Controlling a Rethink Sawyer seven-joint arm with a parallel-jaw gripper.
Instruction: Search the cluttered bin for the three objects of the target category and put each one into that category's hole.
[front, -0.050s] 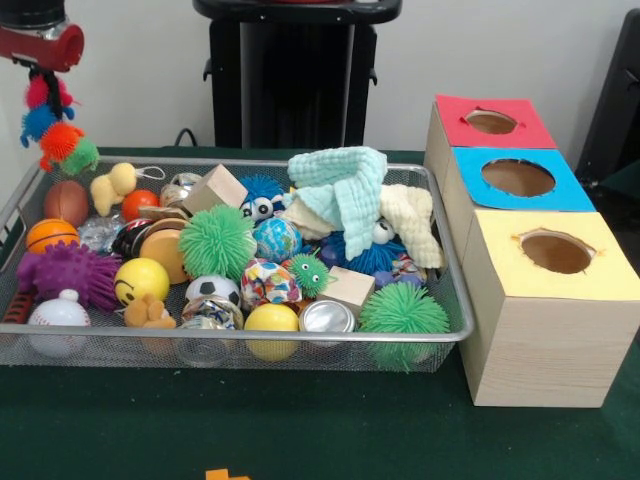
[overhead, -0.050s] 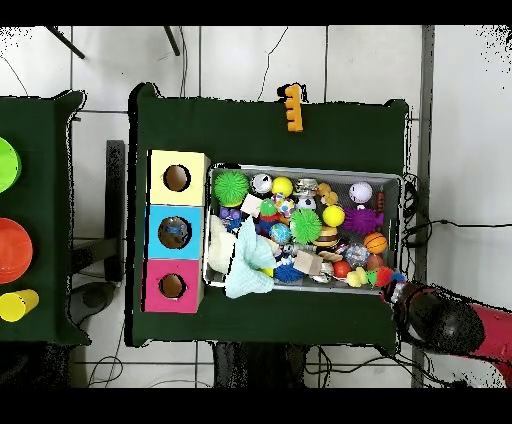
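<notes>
- The green table (front, -0.050s: 300, 420) carries a wire mesh bin (front, -0.050s: 445, 250) and, just beside it, a row of three wooden boxes.
- The boxes are topped yellow (front, -0.050s: 590, 262), blue (front, -0.050s: 560, 178) and red (front, -0.050s: 530, 122), each with a round hole; something lies inside the blue one, seen from overhead.
- The bin is crowded with balls, spiky toys, blocks and cloths: a mint cloth (front, -0.050s: 345, 185) draped high, a green spiky ball (front, -0.050s: 215, 240), another green spiky ball (front, -0.050s: 403, 310) at the near corner, a purple spiky toy (front, -0.050s: 65, 272), a yellow smiley ball (front, -0.050s: 141, 280), a baseball (front, -0.050s: 58, 318).
- The red arm (front, -0.050s: 40, 45) hangs over the bin's far corner.
- The gripper (front, -0.050s: 45, 82) is clenched on a multicoloured spiky caterpillar toy (front, -0.050s: 55, 130), which dangles above the bin.
</notes>
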